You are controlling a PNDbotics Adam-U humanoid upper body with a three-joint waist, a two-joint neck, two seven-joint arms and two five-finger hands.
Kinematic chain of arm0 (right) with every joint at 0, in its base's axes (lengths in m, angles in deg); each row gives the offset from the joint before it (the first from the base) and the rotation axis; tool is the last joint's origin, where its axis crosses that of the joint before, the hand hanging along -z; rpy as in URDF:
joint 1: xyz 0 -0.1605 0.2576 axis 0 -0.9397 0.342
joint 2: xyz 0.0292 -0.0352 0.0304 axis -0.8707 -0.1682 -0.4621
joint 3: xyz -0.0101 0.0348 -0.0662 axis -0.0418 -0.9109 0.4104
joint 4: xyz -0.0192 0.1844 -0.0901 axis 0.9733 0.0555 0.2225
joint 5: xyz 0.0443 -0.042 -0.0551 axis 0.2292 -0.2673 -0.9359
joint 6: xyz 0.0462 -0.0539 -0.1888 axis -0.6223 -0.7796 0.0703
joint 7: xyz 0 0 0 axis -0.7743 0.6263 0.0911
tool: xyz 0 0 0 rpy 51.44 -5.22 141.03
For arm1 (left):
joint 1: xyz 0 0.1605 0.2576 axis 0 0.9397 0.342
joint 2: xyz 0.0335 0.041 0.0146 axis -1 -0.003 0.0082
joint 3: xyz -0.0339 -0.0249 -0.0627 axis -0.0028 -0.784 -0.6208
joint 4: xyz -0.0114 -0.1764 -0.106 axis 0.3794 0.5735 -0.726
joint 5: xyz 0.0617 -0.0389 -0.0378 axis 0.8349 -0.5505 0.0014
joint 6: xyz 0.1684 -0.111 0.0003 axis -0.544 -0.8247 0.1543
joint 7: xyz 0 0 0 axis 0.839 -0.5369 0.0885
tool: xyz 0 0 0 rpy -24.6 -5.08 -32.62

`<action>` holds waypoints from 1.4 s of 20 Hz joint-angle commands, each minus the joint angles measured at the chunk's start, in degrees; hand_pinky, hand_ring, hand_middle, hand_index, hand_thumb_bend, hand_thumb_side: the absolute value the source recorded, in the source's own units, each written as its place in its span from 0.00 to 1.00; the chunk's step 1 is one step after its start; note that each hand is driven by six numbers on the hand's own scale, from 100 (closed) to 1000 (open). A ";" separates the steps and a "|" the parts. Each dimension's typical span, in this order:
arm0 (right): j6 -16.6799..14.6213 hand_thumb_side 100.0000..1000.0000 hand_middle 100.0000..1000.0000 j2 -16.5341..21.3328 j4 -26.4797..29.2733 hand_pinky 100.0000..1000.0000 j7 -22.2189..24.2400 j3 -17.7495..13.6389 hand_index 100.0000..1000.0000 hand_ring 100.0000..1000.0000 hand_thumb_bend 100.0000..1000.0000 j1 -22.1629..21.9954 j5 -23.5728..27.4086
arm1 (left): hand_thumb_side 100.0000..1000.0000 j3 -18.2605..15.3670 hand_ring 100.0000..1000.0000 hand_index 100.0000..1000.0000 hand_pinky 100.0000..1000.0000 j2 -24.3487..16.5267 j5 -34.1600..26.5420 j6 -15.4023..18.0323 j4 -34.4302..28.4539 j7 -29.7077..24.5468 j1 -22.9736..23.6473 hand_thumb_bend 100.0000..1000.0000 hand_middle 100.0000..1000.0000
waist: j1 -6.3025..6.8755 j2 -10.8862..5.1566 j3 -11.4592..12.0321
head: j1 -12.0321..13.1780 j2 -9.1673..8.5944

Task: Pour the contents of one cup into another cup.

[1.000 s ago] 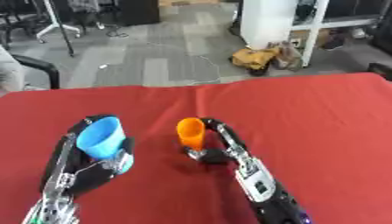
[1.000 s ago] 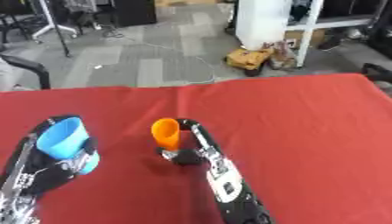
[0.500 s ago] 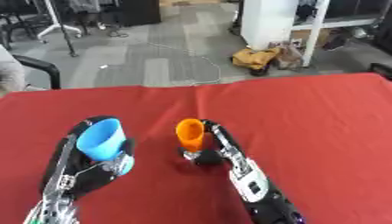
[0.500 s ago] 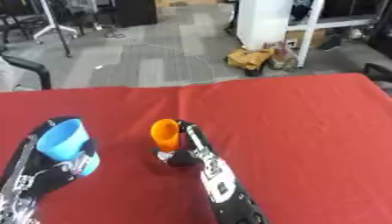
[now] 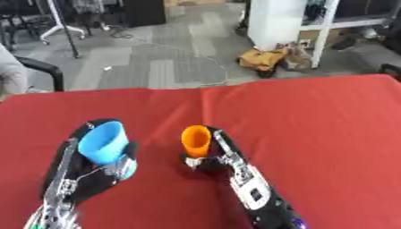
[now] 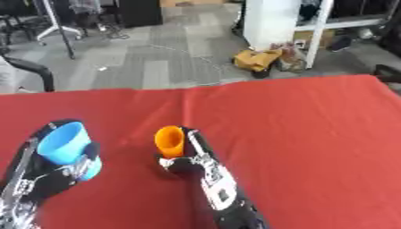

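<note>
Little has shifted since a second ago: both hands and both cups keep almost the same places over the cloth, with the right arm drawn only slightly nearer the bottom edge.

Nearest, the robot's black left hand (image 5: pixel 86 174) comes up from the lower left corner with its fingers and thumb curled around a light blue plastic cup (image 5: pixel 103 143). That cup is lifted off the table and tilted, its open mouth turned up and toward the camera; what it holds cannot be made out.

Just to its right, the black and silver right hand (image 5: pixel 215 159) reaches in from the bottom edge. Its fingers rise along the right side of a small orange plastic cup (image 5: pixel 195 141) while the thumb wraps the base, so the hand is closing on the cup. The orange cup stands roughly upright, low over or on the cloth; which one cannot be told. The two cups are near each other but apart.

Below is a table covered in red cloth (image 5: pixel 313 116). Beyond its far edge lies grey floor, with a tan bag (image 5: pixel 262 59) beside a white pillar (image 5: pixel 274 22).
</note>
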 commanded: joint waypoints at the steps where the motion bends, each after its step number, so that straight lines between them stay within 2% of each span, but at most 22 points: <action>1: 0.07 0.00 0.44 -0.32 0.14 0.80 -1.08 -0.03 0.64 0.51 0.28 0.67 0.69 | 0.00 -0.16 0.36 0.66 0.30 -0.03 -0.11 0.12 -1.16 -0.08 -0.58 0.04 0.48 | -0.06 -1.08 0.19 | -0.17 -0.67; 4: -0.24 0.00 0.33 -0.07 0.31 0.74 -2.29 0.06 0.52 0.40 0.22 0.21 1.08 | 0.00 -0.28 0.36 0.66 0.30 -0.12 0.00 0.15 -1.06 0.03 -0.54 0.04 0.48 | -0.14 -1.03 0.15 | -0.06 -0.64; 6: -0.56 0.00 0.29 0.03 0.79 0.72 -2.97 0.17 0.48 0.36 0.21 -0.07 1.51 | 0.00 -0.40 0.36 0.66 0.30 -0.21 0.10 0.18 -0.98 0.14 -0.54 0.04 0.48 | -0.17 -1.02 0.10 | -0.02 -0.61; 12: -2.63 0.00 0.27 0.53 5.53 0.72 -0.85 2.49 0.47 0.33 0.21 -1.67 3.65 | 0.00 -0.64 0.36 0.66 0.30 -1.85 0.22 0.41 -1.30 0.29 -0.90 0.04 0.47 | -0.34 -1.01 -0.19 | 0.14 -0.60; 17: -4.67 0.00 0.26 1.59 11.26 0.71 4.03 6.54 0.47 0.33 0.22 -3.82 6.77 | 0.00 -0.93 0.36 0.66 0.30 -4.39 -0.18 0.44 -1.98 0.01 -1.51 0.05 0.47 | -0.65 -1.07 -0.48 | 0.32 -0.72; 23: -6.10 0.00 0.26 2.02 17.83 0.71 14.82 11.62 0.46 0.33 0.21 -7.01 14.70 | 0.00 -1.19 0.36 0.66 0.30 -7.46 -0.91 0.28 -2.25 -1.53 -2.83 0.07 0.48 | -0.90 -1.20 -0.89 | 0.68 -1.05; 28: -6.07 0.00 0.26 1.06 21.44 0.71 21.89 15.54 0.46 0.33 0.21 -8.88 20.38 | 0.00 -1.14 0.36 0.67 0.30 -9.76 -1.24 0.57 -2.51 -2.47 -4.59 0.10 0.48 | -0.92 -1.21 -1.07 | 0.76 -1.20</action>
